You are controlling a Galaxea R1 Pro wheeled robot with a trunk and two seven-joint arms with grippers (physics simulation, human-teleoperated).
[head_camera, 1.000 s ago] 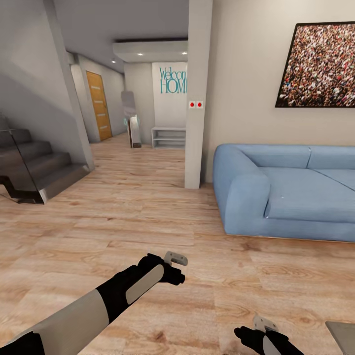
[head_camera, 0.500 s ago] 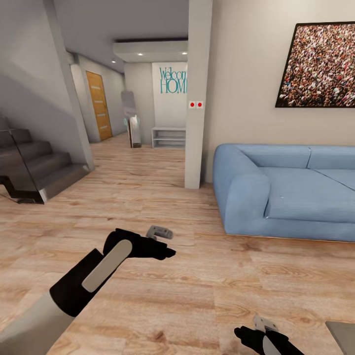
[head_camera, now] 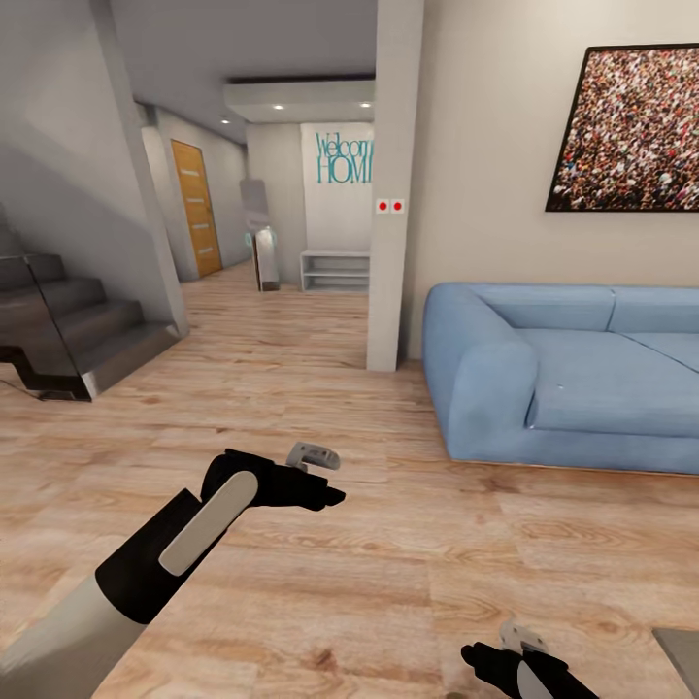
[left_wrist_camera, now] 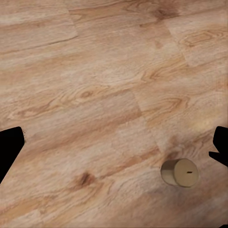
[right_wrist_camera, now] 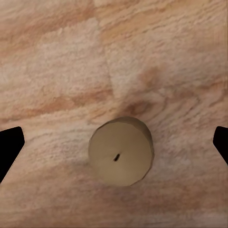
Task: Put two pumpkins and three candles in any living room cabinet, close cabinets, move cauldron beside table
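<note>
A stubby beige candle point(right_wrist_camera: 121, 156) with a tiny wick stands on the plank floor straight below my right gripper point(right_wrist_camera: 114, 145), which is open with its dark fingertips point(right_wrist_camera: 9, 145) wide on either side. In the head view that gripper point(head_camera: 515, 652) hangs low at the bottom edge. A candle point(left_wrist_camera: 179, 172) also stands on the floor off to one side under my open left gripper point(left_wrist_camera: 114, 145). In the head view the left gripper point(head_camera: 325, 478) hovers over bare floor. A grey corner of the table point(head_camera: 682, 649) shows at the bottom right. The pumpkins, the cabinet and the cauldron are out of view.
A blue sofa point(head_camera: 573, 374) stands at the right against the wall under a framed picture point(head_camera: 631, 131). A white pillar point(head_camera: 393, 184) rises left of it. Dark stairs point(head_camera: 68, 335) climb at the far left. A hallway with a wooden door point(head_camera: 196, 206) runs behind.
My left arm has swung left and forward over the floor since a second ago, then stayed put. The head view has shifted slightly. The right gripper has not moved.
</note>
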